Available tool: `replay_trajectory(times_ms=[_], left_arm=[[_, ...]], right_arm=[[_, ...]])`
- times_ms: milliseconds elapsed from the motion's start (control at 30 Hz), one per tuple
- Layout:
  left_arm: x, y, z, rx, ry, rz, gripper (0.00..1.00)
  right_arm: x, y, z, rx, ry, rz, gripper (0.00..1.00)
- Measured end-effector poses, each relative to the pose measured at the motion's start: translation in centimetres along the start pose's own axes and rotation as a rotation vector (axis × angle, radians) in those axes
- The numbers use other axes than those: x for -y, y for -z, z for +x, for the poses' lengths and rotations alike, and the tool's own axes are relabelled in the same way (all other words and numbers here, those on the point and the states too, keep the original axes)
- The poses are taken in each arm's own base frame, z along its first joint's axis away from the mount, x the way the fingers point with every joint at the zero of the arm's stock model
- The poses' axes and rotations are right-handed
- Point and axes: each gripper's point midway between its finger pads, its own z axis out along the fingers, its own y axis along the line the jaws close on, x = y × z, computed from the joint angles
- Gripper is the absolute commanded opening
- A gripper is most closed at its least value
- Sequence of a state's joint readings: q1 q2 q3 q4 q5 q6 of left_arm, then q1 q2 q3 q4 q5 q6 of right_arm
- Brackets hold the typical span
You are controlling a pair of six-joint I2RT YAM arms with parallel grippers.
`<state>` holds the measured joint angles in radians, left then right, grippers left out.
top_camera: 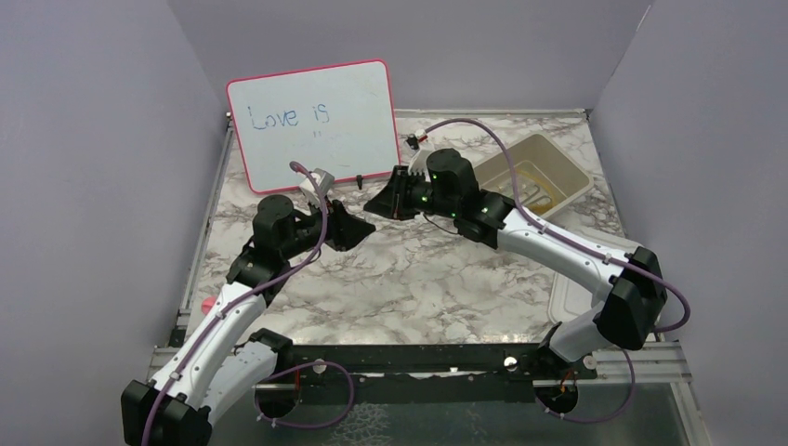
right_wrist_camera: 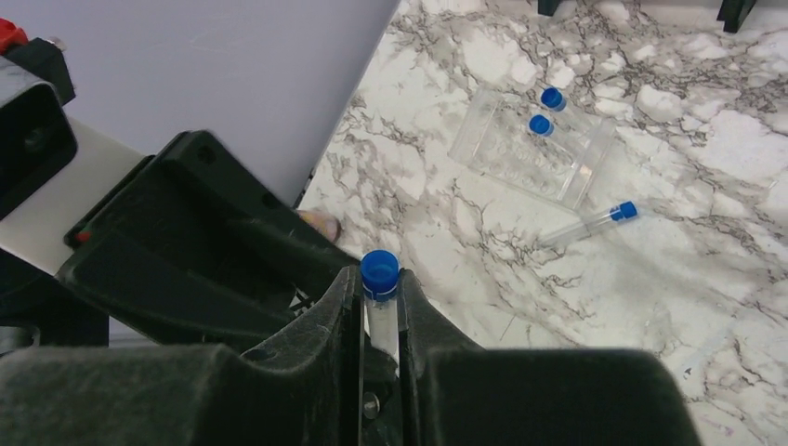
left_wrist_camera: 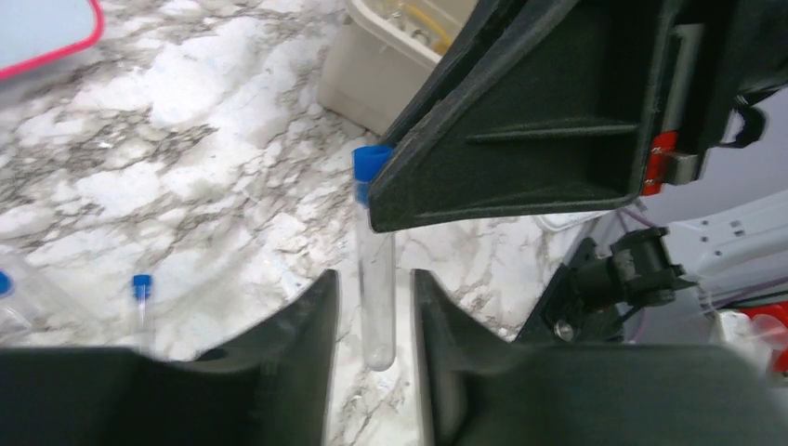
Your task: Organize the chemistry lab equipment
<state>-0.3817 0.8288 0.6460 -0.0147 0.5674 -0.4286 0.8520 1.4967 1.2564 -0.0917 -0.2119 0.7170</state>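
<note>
Blue-capped tube (right_wrist_camera: 379, 271) is clamped in my R pincer (right_wrist_camera: 377, 302), jaws tight just under the cap. L pincer (left_wrist_camera: 374, 283) straddles its lower end, jaws apart w/ gaps both sides. Tube's held mid-scene above the marble table (top_camera: 418, 279). Loose tube (right_wrist_camera: 590, 223) lies beside a clear tube rack. Beige tub (top_camera: 578, 177) sits far right.

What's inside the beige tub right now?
An amber hose lies in the beige tub, with thin pale pieces too small to identify. The right arm covers the tub's near left corner, so anything there is hidden.
</note>
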Motion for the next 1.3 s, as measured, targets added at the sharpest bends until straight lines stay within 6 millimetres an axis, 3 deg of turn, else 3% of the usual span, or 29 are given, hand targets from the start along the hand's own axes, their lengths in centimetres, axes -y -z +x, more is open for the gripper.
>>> replay_trajectory(times_ms=[100,233,433,600,900,1033,1300], left_arm=[[-0.9,0.2,-0.1,-0.002,0.007,-0.067,0.60],[-3.2,1.0,-1.3,0.034,0.005,-0.231,0.61],[-7.0,4.1,-4.9,0.183,-0.020,-0.540,0.62],[-9.4,7.1,-7.5,0.298,-0.052,-0.754,0.62],[-13.5,10.0,-7.3,0.310,-0.012,-0.964,0.62],[-14.9,10.4,-6.9,0.294,0.024,-0.990,0.62],[-15.5,9.8,-6.3,0.260,0.065,-0.953,0.62]], right_arm=[[-0.2,-0.2,-0.8,0.035,0.055,-0.021,0.14],[0.0,-0.7,-2.2,0.121,0.204,-0.041,0.14],[2.0,-3.1,-3.2,0.234,0.433,-0.042,0.14],[4.7,-5.0,-1.6,0.264,0.560,-0.025,0.14],[5.5,-7.2,-0.1,0.342,0.687,-0.037,0.14],[5.5,-8.7,1.4,0.354,0.743,-0.037,0.14],[6.9,-11.6,5.0,0.294,0.782,-0.016,0.14]])
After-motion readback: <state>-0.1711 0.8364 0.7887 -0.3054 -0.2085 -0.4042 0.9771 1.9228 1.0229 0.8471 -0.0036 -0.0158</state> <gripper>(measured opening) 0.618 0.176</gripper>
